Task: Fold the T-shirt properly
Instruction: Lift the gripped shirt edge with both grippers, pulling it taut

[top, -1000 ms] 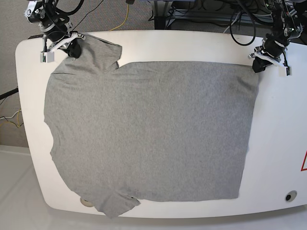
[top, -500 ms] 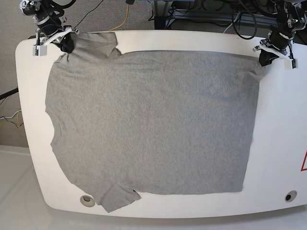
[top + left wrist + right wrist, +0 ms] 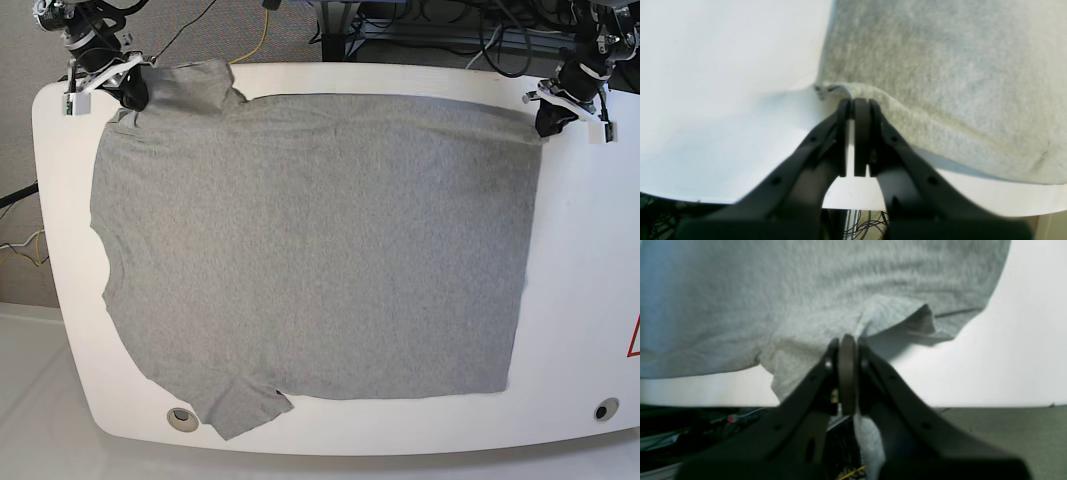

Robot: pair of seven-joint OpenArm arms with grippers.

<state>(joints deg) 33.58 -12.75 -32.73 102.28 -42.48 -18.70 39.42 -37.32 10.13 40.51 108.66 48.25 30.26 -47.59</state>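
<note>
From my left wrist, my left hand [image 3: 855, 106] pinches the T-shirt [image 3: 940, 66] corner above the table [image 3: 723, 100]. From my right wrist, my right hand [image 3: 847, 343] is clamped on a bunched sleeve fold. From the base, the T-shirt [image 3: 310, 250] lies flatter and farther back than before, both hands raised at its far corners.

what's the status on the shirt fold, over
Left gripper and right gripper both shut on far-edge corners of T-shirt. Shirt spread flat on table, no fold yet. Nothing in the way.
</note>
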